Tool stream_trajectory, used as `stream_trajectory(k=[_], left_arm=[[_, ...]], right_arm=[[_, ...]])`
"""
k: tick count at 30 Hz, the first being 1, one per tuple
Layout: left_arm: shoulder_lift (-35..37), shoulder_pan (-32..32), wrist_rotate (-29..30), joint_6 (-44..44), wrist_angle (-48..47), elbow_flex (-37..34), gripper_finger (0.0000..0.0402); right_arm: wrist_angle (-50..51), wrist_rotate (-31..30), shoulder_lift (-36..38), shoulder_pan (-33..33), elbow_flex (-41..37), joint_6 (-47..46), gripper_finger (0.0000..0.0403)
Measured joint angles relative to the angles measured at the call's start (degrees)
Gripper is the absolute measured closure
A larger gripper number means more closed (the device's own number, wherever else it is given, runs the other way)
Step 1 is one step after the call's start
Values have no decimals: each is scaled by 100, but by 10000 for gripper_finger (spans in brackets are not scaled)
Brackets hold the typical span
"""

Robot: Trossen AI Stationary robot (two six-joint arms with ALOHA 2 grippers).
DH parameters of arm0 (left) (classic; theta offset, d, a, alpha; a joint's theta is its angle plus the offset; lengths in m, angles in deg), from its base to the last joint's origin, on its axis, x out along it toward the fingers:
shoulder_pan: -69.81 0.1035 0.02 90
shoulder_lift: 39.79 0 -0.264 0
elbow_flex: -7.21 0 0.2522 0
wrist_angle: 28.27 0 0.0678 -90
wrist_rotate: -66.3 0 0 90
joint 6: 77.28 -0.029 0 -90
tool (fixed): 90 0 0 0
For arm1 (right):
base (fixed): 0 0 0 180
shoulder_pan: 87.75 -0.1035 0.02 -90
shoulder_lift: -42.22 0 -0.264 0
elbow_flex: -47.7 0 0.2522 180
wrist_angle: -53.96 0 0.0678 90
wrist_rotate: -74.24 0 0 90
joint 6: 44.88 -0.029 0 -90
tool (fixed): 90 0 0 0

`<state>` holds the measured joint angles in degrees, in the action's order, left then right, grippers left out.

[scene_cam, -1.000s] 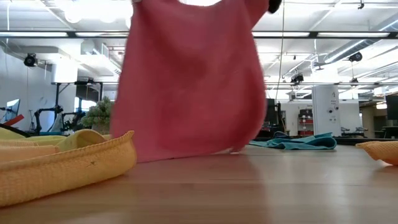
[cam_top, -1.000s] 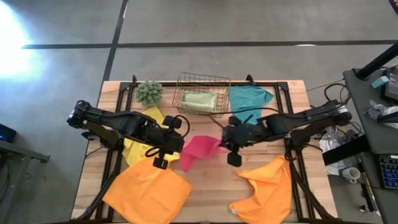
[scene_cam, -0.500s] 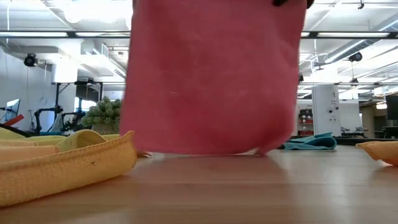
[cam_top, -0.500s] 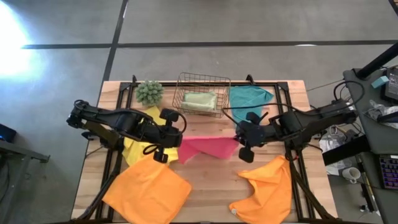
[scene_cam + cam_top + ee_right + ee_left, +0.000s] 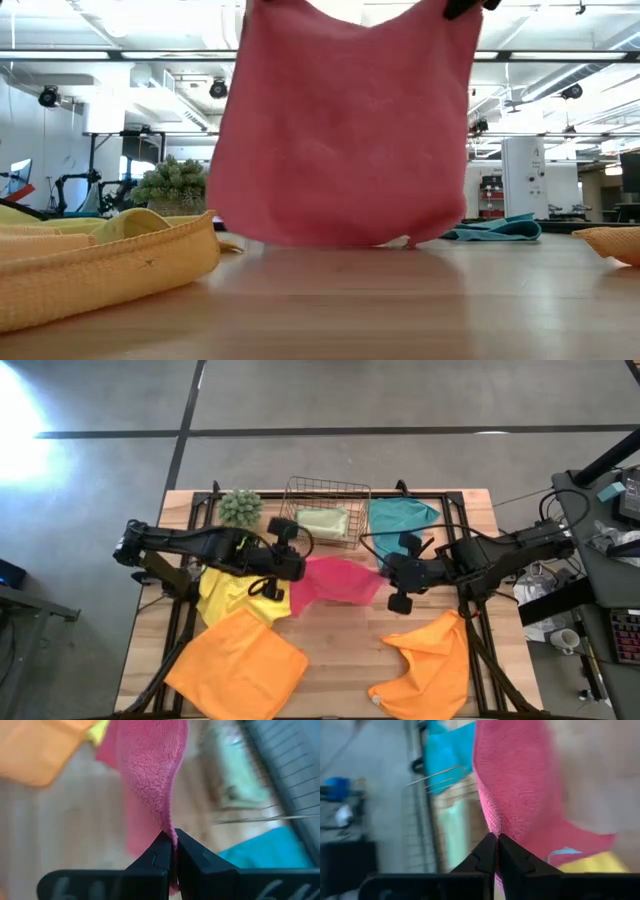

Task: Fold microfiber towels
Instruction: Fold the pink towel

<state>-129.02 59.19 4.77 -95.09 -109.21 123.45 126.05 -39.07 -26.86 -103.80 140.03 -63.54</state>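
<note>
I've got the pink towel (image 5: 335, 580) hanging as a sheet over the middle of the table (image 5: 340, 660), its top edge running side to side between my two arms and its bottom hem touching, or just off, the wood. The left gripper (image 5: 284, 567) is clamped tight on one top corner, the right gripper (image 5: 392, 572) tight on the other. Neither arm is nearer; I judge the fold turns on carrying that top edge crosswise to its length

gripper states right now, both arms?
Left gripper: shut on a corner of the pink towel.
Right gripper: shut on the pink towel's other corner, holding it up.
</note>
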Motion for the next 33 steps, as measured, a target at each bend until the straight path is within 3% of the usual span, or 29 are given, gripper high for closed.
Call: stream_trajectory(k=[7,11,17,24,28,33], left_arm=[[0,625,101,-533,548,-9,402],[0,746,95,-705,915,-9,402],[3,668,-291,-442,774,-21,402],[9,469,-1739,831,640,-383,402],[13,255,-2355,1498,703,-840,402],[13,-156,-2490,2043,833,-1418,402]], right_arm=[[8,-1289,116,262,220,854,395],[6,-1379,114,302,552,1147,395],[325,-719,110,210,704,321,395],[683,143,-49,-215,178,-1341,395],[318,707,-291,-563,-197,-2018,394],[-225,900,-764,-1048,-450,-2552,394]])
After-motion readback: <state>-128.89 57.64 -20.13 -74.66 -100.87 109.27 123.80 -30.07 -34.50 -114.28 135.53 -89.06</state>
